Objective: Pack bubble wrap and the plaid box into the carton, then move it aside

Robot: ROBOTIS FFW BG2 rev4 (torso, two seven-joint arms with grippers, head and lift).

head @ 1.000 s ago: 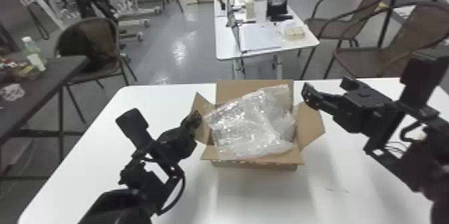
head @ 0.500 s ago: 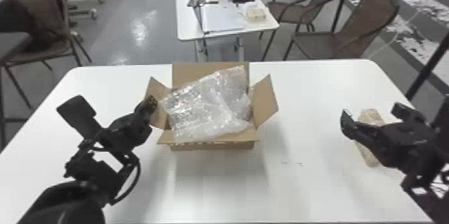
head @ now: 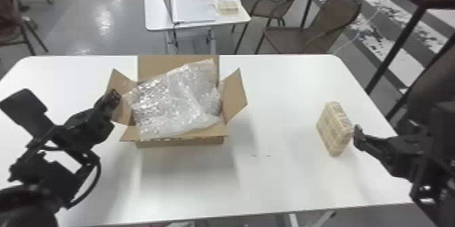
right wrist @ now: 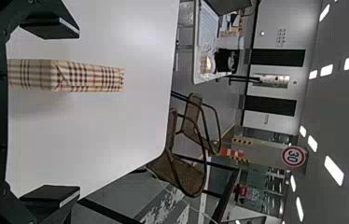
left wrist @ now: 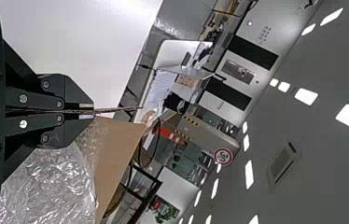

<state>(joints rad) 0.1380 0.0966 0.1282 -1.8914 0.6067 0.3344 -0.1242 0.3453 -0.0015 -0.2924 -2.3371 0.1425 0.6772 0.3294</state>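
Plaid box (head: 335, 129) on the white table (head: 287, 179), robot's right side, near that side's edge. Right gripper (head: 361, 139) just beside it, fingers spread wide; contact, cannot tell. Farther left, open carton (head: 179, 142), bubble wrap (head: 176, 104) heaped in its mouth, rising above the front rim. Left gripper (head: 115, 96) pinches the carton's left flap (head: 116, 80), fingers pressed together. Right flap (head: 236, 97) splays outward, in the way between box and wrap. Back flap (head: 155, 65) stands near the table's far edge; broad stretch of tabletop between carton and box. Beyond: second table (head: 159, 19), woven chair (head: 315, 23), round red-rimmed sign (right wrist: 293, 156) with dark figures.
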